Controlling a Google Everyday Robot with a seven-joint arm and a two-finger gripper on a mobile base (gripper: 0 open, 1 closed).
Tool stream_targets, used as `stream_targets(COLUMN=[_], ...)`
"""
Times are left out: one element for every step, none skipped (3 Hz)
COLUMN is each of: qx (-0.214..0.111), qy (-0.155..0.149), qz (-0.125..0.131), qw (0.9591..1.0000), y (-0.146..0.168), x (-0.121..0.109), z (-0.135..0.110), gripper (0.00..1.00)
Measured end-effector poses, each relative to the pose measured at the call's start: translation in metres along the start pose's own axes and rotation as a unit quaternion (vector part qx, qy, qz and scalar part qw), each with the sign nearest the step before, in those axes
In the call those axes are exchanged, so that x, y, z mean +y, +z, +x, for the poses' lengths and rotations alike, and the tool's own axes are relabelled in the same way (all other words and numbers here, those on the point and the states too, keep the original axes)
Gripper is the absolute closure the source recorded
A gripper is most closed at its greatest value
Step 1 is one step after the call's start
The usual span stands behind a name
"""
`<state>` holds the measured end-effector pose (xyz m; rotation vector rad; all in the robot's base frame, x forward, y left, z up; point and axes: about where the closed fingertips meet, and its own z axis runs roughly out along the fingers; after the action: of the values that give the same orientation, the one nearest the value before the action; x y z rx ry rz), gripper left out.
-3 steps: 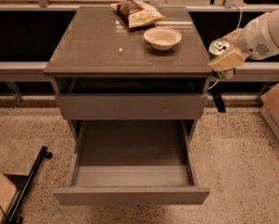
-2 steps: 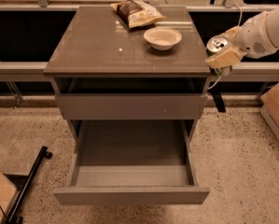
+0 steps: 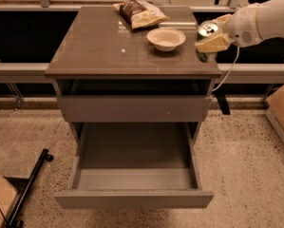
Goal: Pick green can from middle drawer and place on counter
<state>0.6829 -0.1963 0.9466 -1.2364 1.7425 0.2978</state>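
The green can, dark green with a silver top and pull tab, is held upright in my gripper over the right edge of the counter. The pale fingers are shut around the can's body and hide most of it. The white arm reaches in from the upper right. The middle drawer is pulled fully out below, and its long flat floor holds nothing. The plain drawer front above it is shut.
A white bowl sits on the counter just left of the gripper. A snack bag lies at the counter's back. A cardboard box stands on the floor at right; a black stand leg lies at lower left.
The gripper with the can has moved up and left, from beside the counter's right edge to over it.
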Motion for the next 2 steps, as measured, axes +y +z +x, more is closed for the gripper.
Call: stream_targets(qx=[-0.041, -0.078], qy=[0.021, 0.042], qz=[-0.023, -0.049], qw=[0.9987, 0.9949], y=[0.027, 0.054], x=[-0.009, -0.014], z=[-0.009, -0.014], gripper=[1.00, 1.00])
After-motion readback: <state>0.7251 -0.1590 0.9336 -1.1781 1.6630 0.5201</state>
